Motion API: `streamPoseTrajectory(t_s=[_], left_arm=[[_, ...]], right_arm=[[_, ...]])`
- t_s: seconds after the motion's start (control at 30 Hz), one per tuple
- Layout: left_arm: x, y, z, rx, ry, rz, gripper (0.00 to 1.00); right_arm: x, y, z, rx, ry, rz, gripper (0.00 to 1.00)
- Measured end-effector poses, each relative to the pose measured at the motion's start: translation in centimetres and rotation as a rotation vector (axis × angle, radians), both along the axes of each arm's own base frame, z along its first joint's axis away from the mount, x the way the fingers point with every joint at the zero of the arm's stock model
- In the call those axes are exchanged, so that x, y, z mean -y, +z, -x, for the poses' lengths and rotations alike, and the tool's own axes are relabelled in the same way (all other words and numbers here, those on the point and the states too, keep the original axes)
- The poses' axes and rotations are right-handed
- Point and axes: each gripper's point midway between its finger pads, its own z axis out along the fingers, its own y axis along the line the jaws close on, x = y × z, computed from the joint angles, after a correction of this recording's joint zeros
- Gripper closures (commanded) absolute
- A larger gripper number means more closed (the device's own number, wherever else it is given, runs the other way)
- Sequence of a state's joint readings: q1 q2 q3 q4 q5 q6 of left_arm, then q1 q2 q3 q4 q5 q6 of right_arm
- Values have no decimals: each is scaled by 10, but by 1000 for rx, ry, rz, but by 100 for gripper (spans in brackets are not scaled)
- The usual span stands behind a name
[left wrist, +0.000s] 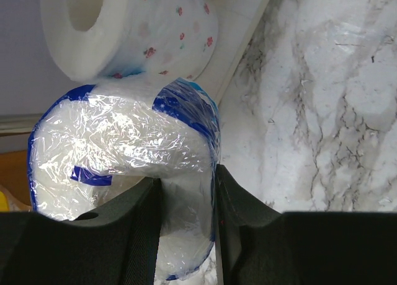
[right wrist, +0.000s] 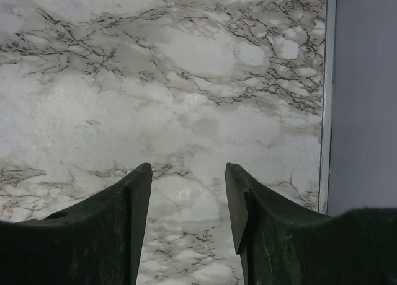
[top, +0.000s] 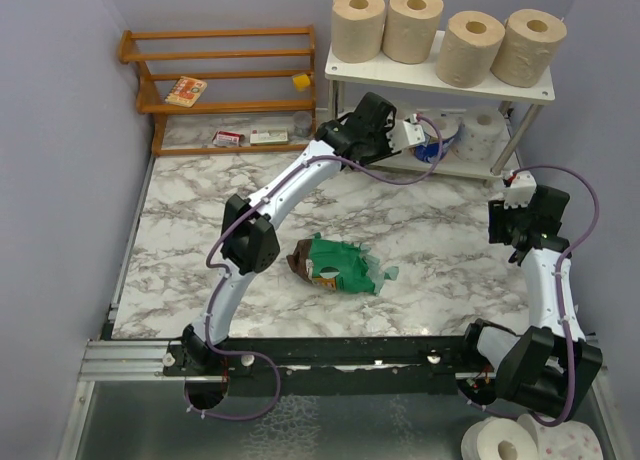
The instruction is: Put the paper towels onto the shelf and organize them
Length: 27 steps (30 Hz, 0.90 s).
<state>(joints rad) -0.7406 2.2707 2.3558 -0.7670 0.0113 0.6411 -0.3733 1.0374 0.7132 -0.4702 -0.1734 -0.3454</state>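
Several tan-brown paper towel rolls (top: 440, 32) stand in a row on the top tier of the white shelf (top: 360, 72). My left gripper (top: 428, 140) reaches into the lower tier and is shut on a blue-wrapped roll (left wrist: 124, 152), pinching its plastic wrap and edge between the fingers (left wrist: 232, 204). A white roll with pink dots (left wrist: 133, 28) stands just to the right of it on the lower tier, also seen from above (top: 484, 130). My right gripper (right wrist: 188, 186) is open and empty above the marble table, near its right edge.
A green and brown snack bag (top: 335, 265) lies mid-table. An orange-brown wooden rack (top: 225, 75) with small boxes stands at the back left. Two more white rolls (top: 525, 442) sit off the table at the near right. The table's right rim (right wrist: 324, 99) runs beside my right gripper.
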Motion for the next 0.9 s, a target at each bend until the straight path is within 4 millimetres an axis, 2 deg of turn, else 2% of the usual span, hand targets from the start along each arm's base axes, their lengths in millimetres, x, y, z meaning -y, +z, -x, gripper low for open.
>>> streamPoseTrajectory(t_s=[0.17,0.27,0.53,0.8,0.87,0.9], left_arm=[[-3,-5,-20,44,49,-4,89],[-6,-9,-31,65,78,-5,79],[-19,-23,-54,83,131,-8,72],[-18,-31,-60,78,144,3,66],[-17,-32,-60,74,147,7,60],[-17,-33,-61,73,148,8,51]], right_arm=[[0,0,0,0,0,0,49],[0,0,0,0,0,0,49],[0,0,0,0,-1,0,49],[0,0,0,0,0,0,49],[0,0,0,0,0,0,49],[0,0,0,0,0,0,49]])
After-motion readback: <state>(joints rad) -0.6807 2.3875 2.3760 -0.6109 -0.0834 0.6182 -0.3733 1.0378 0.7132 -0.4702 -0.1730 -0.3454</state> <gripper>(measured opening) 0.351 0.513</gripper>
